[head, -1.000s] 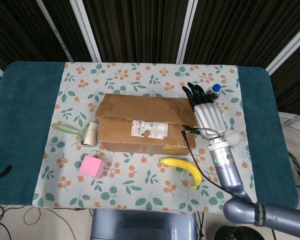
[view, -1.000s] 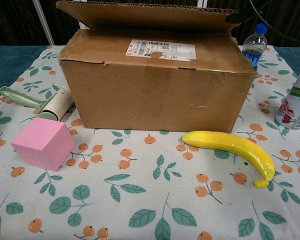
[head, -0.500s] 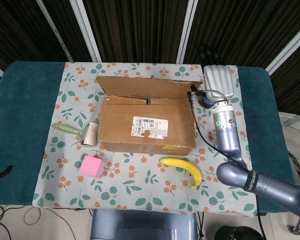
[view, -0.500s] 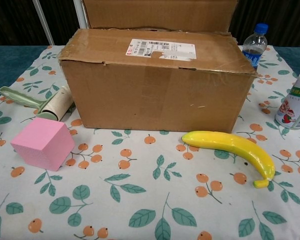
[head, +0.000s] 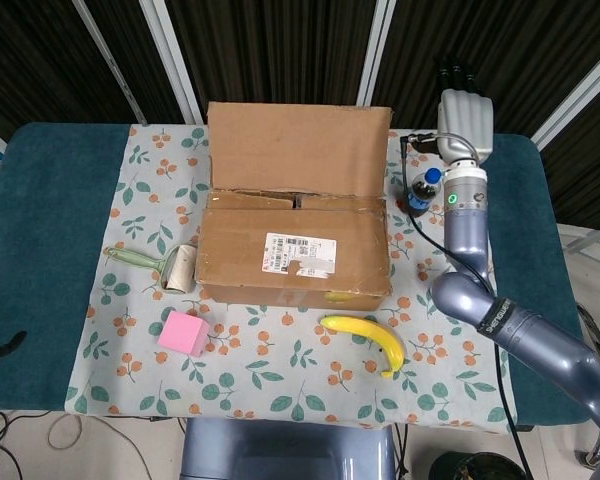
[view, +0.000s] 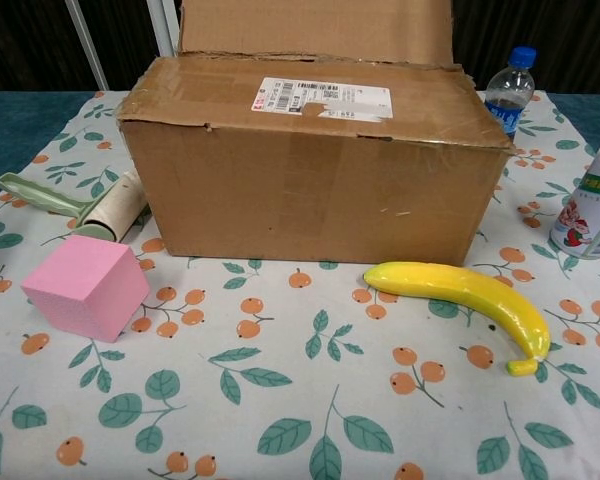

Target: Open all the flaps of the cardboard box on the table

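Brown cardboard box (head: 293, 262) mid-table, far flap (head: 298, 147) upright, near flap flat.
Right hand (head: 465, 122) raised beyond box's far right corner, touching nothing; finger spread unclear, seemingly straight.

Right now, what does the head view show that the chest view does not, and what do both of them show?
Only the head view shows the right hand, raised beyond the box's far right corner, and the whole far flap standing up. Only the chest view shows the white bottle at the right edge. Both show the cardboard box, its labelled near flap lying closed, the banana, pink cube, lint roller and water bottle.
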